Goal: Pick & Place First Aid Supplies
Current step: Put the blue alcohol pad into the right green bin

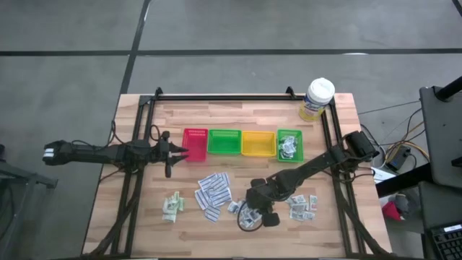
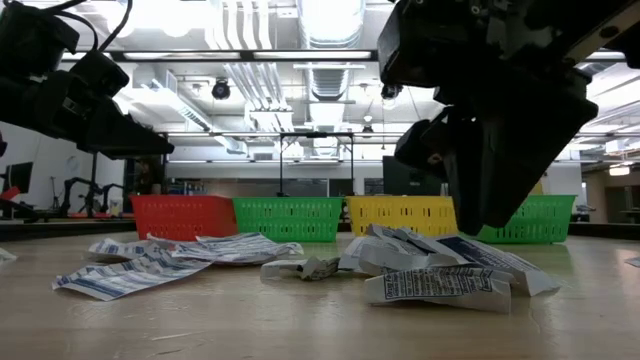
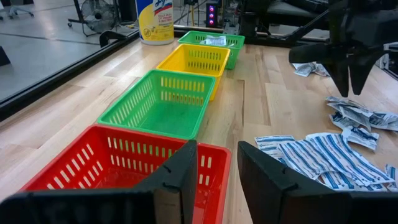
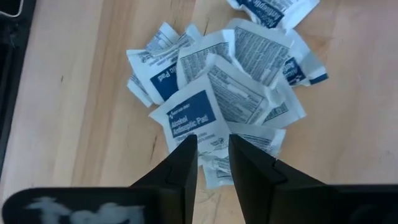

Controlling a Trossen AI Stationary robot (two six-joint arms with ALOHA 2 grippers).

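The supplies lie in loose piles on the wooden table: long white printed strips [image 1: 213, 191], pale green-white sachets [image 1: 172, 207], and small grey-white square packets [image 1: 249, 217] with more squares [image 1: 302, 206] to their right. My right gripper [image 4: 213, 146] points down over the square-packet pile [image 4: 230, 93], open by a narrow gap, its tips [image 2: 480, 228] at the pile's top. My left gripper [image 3: 217, 162] is open and holds nothing. It hovers level at the red tray [image 1: 195, 144], by its left rim. My right gripper comes at the square-packet pile from above, its fingertips [image 4: 186, 152] on either side of an edge of the blue-labelled packet [image 4: 189, 118] on top. I cannot tell whether they touch it. The packets lie heaped on the table.
Red, green [image 1: 224, 142], yellow [image 1: 258, 143] and a second green tray [image 1: 289, 146] stand in a row at mid-table; the last holds a few packets. A white-lidded, yellow-labelled tub [image 1: 317, 97] stands at the far right corner. Black frame rails run along the table's sides.
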